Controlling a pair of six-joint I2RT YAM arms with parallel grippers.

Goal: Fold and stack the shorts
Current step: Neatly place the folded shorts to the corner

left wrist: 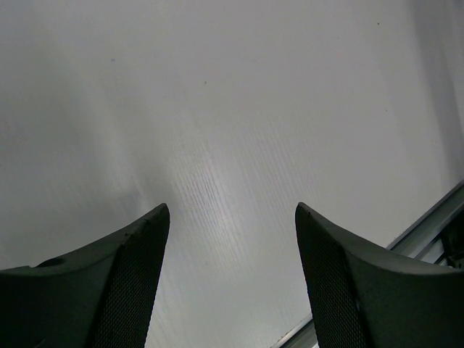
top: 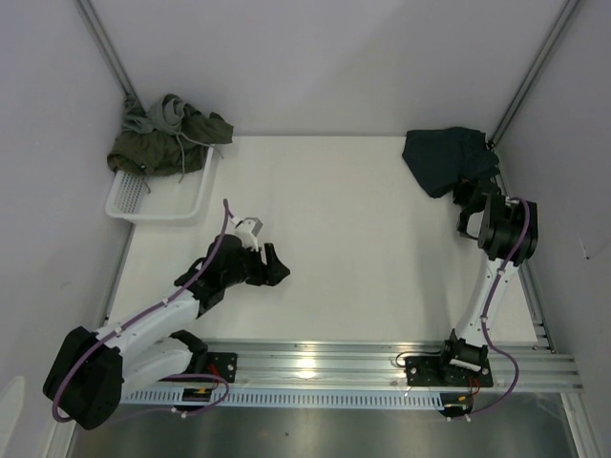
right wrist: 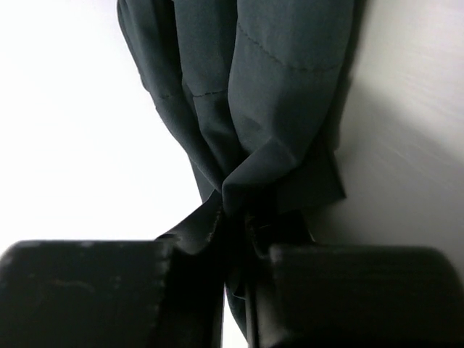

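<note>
The right tool [right wrist: 243, 225] pinches only a bunched fold of the crumpled dark navy cloth shorts [right wrist: 275, 87] (left tool [left wrist: 232, 214] spread, empty), so thin fabric could slip free if pulled.

Basket [top: 162, 205] at far-left table [top: 353, 248] corner

The navy shorts [right wrist: 290, 87] are matt woven cloth with stitched seams, the table [left wrist: 217, 109] smooth white with a faint ribbed sheen, the basket [top: 162, 202] white plastic mesh.
</note>
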